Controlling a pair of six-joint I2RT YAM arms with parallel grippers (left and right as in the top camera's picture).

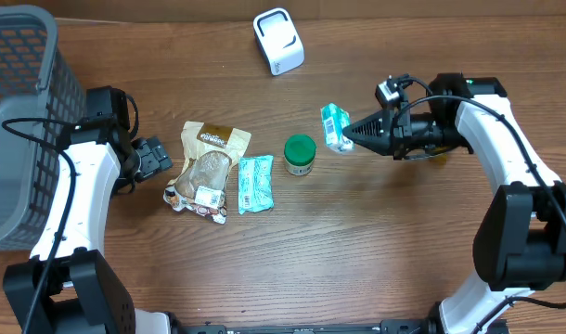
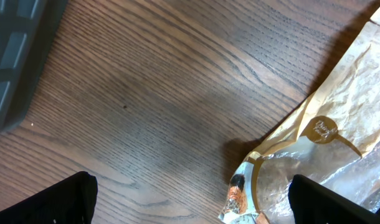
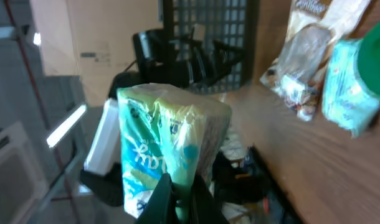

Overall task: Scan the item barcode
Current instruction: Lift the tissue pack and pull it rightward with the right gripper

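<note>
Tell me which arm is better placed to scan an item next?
Right. The right claw grips the green packet, nearer the white scanner; the left claw is open and empty.

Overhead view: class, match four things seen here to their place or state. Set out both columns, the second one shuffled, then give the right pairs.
Things:
1. white scanner
2. green-lidded jar
3. grey basket
4. teal pack

Places or states:
A. pinched in the right gripper
B. at the far left of the view
C. at the top of the view, standing alone
D. between the flat teal packet and the held pack

Pairs: 1-C, 2-D, 3-B, 4-A.
</note>
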